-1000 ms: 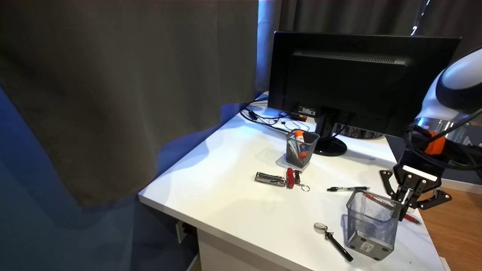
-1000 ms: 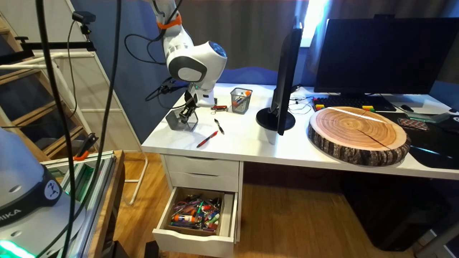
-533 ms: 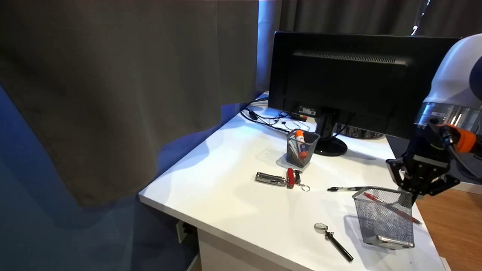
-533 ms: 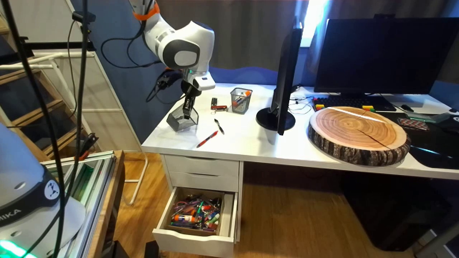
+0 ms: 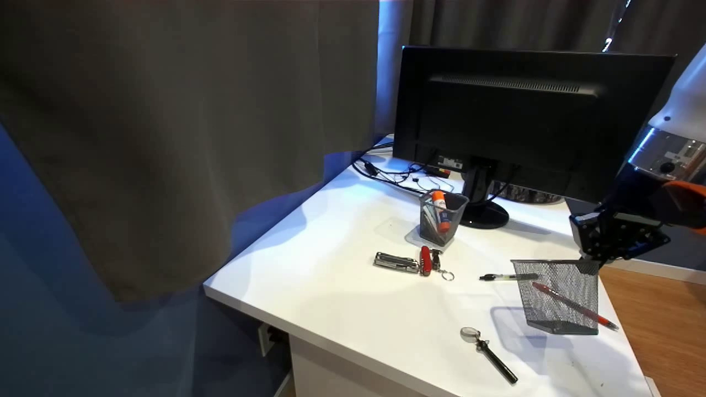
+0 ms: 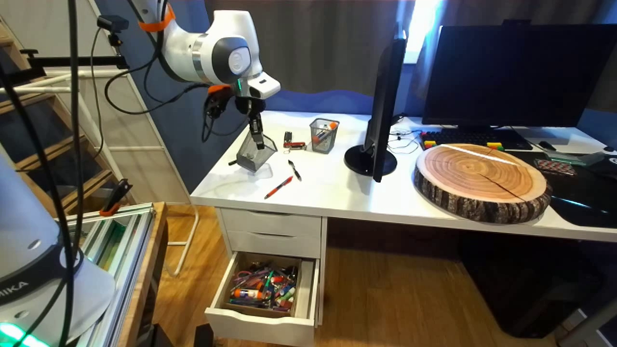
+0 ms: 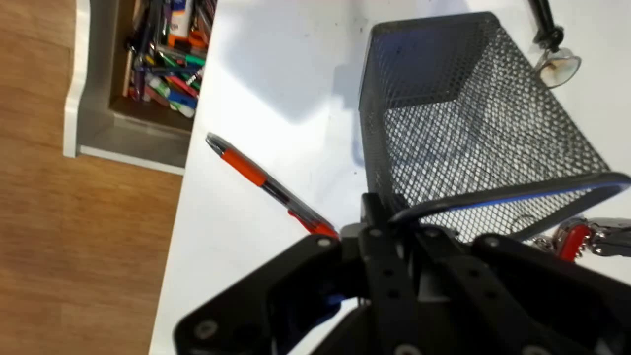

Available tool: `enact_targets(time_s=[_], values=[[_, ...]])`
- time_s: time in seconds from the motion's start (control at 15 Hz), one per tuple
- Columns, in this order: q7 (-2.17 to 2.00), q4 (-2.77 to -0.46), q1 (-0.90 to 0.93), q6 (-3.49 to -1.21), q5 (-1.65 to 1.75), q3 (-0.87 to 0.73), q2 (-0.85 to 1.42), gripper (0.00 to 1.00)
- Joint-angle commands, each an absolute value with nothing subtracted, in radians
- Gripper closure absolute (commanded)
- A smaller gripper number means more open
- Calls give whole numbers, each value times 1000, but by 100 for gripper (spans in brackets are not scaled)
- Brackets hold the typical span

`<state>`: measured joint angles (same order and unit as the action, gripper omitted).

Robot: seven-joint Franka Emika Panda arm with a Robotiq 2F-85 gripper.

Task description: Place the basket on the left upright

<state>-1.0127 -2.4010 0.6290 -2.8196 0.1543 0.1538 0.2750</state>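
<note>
The dark grey wire-mesh basket [image 5: 558, 300] hangs from my gripper [image 5: 594, 263] near the desk's right end in an exterior view. Its rim is at the top there, and its shadow lies apart from its base, so it seems off the desk. In an exterior view, the basket [image 6: 254, 156] is tilted, below my gripper [image 6: 259, 144]. In the wrist view, the basket [image 7: 473, 133] has its mouth toward me. My gripper [image 7: 387, 207] is shut on the basket's side at a rim corner; the exact contact is partly hidden by the fingers.
A pen cup [image 6: 324, 137] with orange-capped contents stands behind. A red pen [image 6: 278, 187], black pen [image 6: 294, 170], magnifier [image 5: 491, 355], multitool [image 5: 396, 262] and red knife [image 5: 425, 261] lie on the desk [image 5: 353, 309]. A monitor [image 5: 524, 121] stands beyond. An open drawer [image 6: 262, 320] is below.
My gripper has moved up with the basket and turned. The basket's base faced outward a second ago; the basket now hangs more upright, higher, and apart from its shadow.
</note>
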Motion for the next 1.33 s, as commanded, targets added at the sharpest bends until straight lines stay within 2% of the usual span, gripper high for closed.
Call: enact_targets(time_s=[0.0, 0.27, 1.07, 1.2, 1.27], values=[[-1192, -2449, 766, -2993, 425, -10, 249, 98], [-1314, -2427, 901, -3091, 655, -182, 278, 98], [-1289, -2426, 1080, -3307, 707, -350, 408, 98], [-1281, -2427, 1108, -3325, 700, -374, 426, 66], [-1275, -2430, 1115, -3338, 700, -381, 431, 60]])
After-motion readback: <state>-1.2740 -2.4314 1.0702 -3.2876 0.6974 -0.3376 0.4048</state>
